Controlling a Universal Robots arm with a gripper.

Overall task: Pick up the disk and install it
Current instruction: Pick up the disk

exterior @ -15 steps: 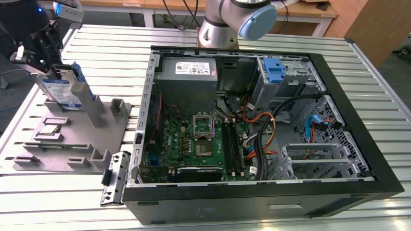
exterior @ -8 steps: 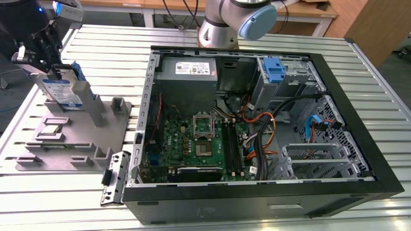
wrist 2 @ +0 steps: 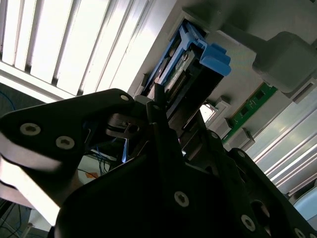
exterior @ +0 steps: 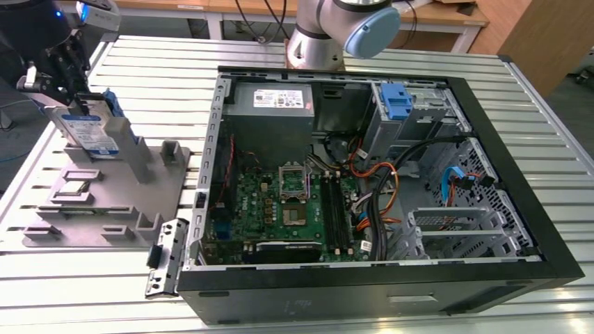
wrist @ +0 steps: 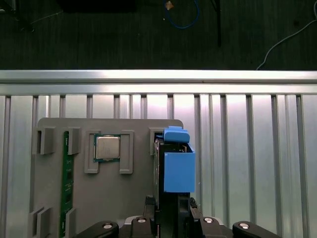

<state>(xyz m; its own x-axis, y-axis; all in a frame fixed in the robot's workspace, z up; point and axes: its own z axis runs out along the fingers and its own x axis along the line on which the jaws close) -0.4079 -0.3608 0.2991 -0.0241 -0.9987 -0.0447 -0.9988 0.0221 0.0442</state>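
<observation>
One slatted silver metal table (exterior: 83,292) carries the whole job. Most of the exterior view goes to the open black computer tower case (exterior: 543,216), which lies on its side with the green motherboard (exterior: 278,209) exposed. At the top centre of that frame stands the grey base of the robot arm (exterior: 320,35).

Left of the case lies the flat grey plastic fixture plate (exterior: 111,209), with raised slots that hold spare parts. One of these is a square silver processor chip (wrist: 107,148).

The disk, a flat silver-grey hard drive with a white-and-blue label and blue plastic rails (exterior: 93,132), is in the upper left of the exterior view. It stands on edge in a slot at the far end of that plate, well apart from the case. The black gripper (exterior: 79,104) is down over its upper end and straddles it in the first wrist view (wrist: 171,203). I cannot tell whether it is clamped on the drive or merely around it.

The task looks to be at its start. The disk seems to sit in its slot, not yet lifted, and both carrying it over and installing it in the case are left.

Its long axis looks roughly upright. The labelled broad face turns toward the lower left of the exterior view, and a blue rail (wrist: 178,171) lines one narrow edge.
</observation>
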